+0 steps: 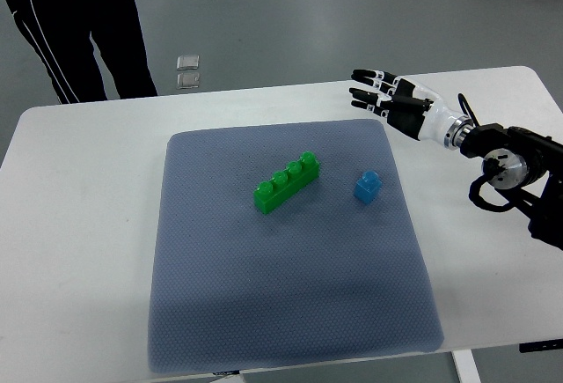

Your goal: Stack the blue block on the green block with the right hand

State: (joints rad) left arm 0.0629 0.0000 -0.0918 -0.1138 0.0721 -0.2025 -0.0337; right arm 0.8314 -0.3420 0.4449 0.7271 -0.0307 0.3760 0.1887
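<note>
The right hand point(380, 94) hovers at the upper right of the frame, fingers stretched flat and holding nothing, well apart from the blue block point(368, 187). That block sits right of centre on the grey mat point(290, 313), near the green block point(287, 182). Both look like hard, glossy plastic; the blue one is small with a single stud, so it may slip or tip in a loose pinch. The green brick's four round studs demand careful alignment, or the blue block could seat crooked. The mat's dimpled weave should give some grip.
</note>
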